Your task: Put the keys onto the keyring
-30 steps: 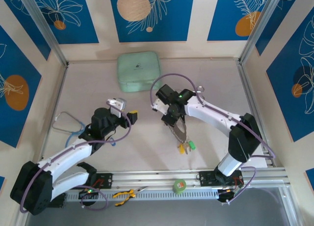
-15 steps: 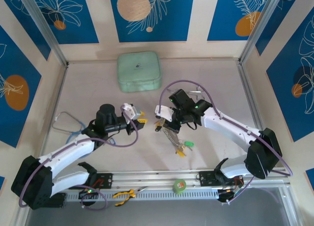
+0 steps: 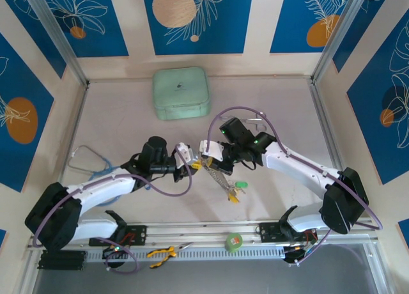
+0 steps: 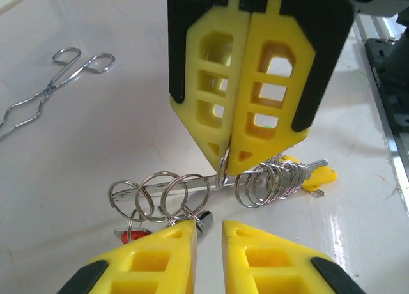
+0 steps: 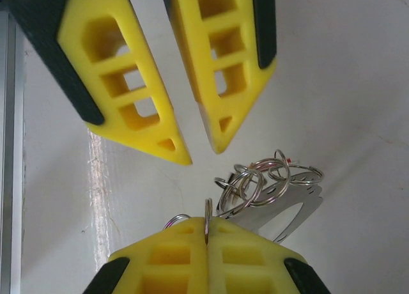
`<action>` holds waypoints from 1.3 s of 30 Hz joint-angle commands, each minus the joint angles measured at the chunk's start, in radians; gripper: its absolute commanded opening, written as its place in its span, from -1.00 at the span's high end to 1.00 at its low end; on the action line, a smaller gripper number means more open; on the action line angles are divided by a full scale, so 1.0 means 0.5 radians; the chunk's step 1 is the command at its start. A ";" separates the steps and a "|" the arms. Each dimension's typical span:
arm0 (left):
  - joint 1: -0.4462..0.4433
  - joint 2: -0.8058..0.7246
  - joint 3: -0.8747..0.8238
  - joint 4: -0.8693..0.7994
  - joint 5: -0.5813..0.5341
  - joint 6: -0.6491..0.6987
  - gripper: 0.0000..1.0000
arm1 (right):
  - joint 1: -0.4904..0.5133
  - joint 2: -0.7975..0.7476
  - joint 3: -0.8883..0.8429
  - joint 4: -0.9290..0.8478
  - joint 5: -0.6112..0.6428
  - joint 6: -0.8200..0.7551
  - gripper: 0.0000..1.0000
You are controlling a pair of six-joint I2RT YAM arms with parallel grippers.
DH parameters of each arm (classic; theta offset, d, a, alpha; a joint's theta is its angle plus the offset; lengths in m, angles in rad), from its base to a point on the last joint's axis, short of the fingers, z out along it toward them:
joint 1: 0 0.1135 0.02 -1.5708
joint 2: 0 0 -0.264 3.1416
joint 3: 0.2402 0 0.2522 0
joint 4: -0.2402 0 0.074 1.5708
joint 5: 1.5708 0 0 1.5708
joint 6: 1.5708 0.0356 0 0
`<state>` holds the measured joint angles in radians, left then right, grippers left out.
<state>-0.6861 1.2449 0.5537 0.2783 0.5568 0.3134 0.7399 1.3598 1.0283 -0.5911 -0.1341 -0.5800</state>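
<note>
The pale table (image 3: 128, 115) has little on it. At the back sits a mint-green zip case (image 3: 181, 92), the one container here. Its lid is shut, so I cannot tell what is inside.

The two arms meet nose to nose at mid-table. The right gripper (image 4: 230, 166) has its yellow fingers pressed tight together, pinching the thin wire of the keyring (image 3: 220, 176) at their tips, so the hoop hangs just above the table. The left gripper (image 4: 209, 233) faces it from just beside, fingers a little apart with nothing between them, aimed at the wire.

To my eye the job is well along. A row of small split rings (image 4: 268, 182) is already threaded on the hoop, and the keys (image 3: 235, 190) dangle from it with green, yellow and red tags. What looks left is any loose key. A small blue thing (image 3: 148, 185) lies by the left arm, but it is too small for me to call it a tag.

Toward the back right, behind the right gripper, lie the silver forceps (image 4: 57, 83), untouched.
</note>
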 commanded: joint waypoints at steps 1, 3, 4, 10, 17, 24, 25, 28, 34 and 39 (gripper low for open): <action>-0.021 0.040 0.022 0.096 0.046 0.046 0.61 | 0.019 0.011 -0.007 0.051 -0.082 -0.075 1.00; -0.023 0.068 0.018 0.143 0.078 0.037 0.61 | 0.022 0.020 -0.003 0.058 -0.070 -0.081 1.00; -0.025 0.080 0.013 0.174 0.096 0.033 0.61 | 0.029 0.027 0.003 0.058 -0.069 -0.086 1.00; -0.029 0.117 -0.045 0.374 0.159 0.036 0.62 | 0.053 0.057 0.033 0.045 -0.055 -0.102 1.00; -0.027 0.124 -0.103 0.512 0.152 0.001 0.60 | 0.067 0.068 0.034 0.064 -0.079 -0.098 1.00; -0.027 0.128 -0.203 0.797 0.144 -0.103 0.59 | 0.060 0.051 -0.009 0.111 -0.123 -0.088 1.00; -0.028 0.129 -0.201 0.781 0.152 -0.092 0.61 | 0.059 0.048 -0.012 0.111 -0.128 -0.088 1.00; -0.029 0.134 -0.206 0.778 0.165 -0.095 0.63 | 0.055 0.043 -0.028 0.115 -0.148 -0.090 1.00; -0.028 0.133 -0.235 0.903 0.184 -0.131 0.73 | 0.057 0.044 -0.049 0.136 -0.185 -0.114 1.00; -0.027 0.168 -0.255 1.015 0.175 -0.136 1.00 | 0.049 0.041 -0.077 0.180 -0.201 -0.103 1.00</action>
<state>-0.6899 1.3205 0.4274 0.6525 0.6102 0.2520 0.7589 1.3781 1.0138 -0.5274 -0.1688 -0.6250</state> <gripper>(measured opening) 0.063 0.048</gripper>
